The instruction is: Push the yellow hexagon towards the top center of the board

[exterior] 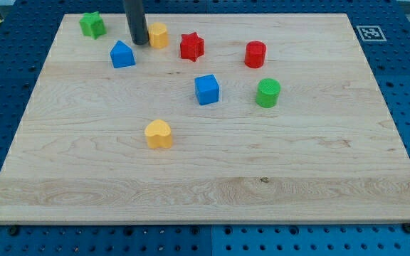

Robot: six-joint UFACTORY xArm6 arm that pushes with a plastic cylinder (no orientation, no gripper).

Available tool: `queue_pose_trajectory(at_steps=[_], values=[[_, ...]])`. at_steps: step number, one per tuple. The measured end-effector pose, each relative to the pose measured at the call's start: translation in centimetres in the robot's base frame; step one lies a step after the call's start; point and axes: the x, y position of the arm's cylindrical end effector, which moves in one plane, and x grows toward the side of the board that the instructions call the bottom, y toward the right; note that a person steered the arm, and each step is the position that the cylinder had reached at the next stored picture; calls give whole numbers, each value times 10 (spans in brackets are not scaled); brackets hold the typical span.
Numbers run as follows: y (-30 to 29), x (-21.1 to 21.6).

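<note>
The yellow hexagon (159,34) sits near the view's top, left of the board's centre line. My tip (139,41) stands right against its left side, between it and the blue house-shaped block (122,55), which lies just below and left of the tip. A red star (191,46) lies close to the hexagon's right.
A green star (92,25) is at the top left corner. A red cylinder (255,54), a green cylinder (267,93) and a blue cube (207,89) lie right of centre. A yellow heart (159,134) lies lower middle. The wooden board (319,171) has a marker tag (368,33) beside its top right corner.
</note>
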Motion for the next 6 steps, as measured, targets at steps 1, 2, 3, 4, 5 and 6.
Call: queue_pose_trajectory(at_steps=[1, 2, 3, 4, 5, 6], values=[[8, -4], [24, -2], [36, -1], [48, -1], [66, -1], [76, -1]])
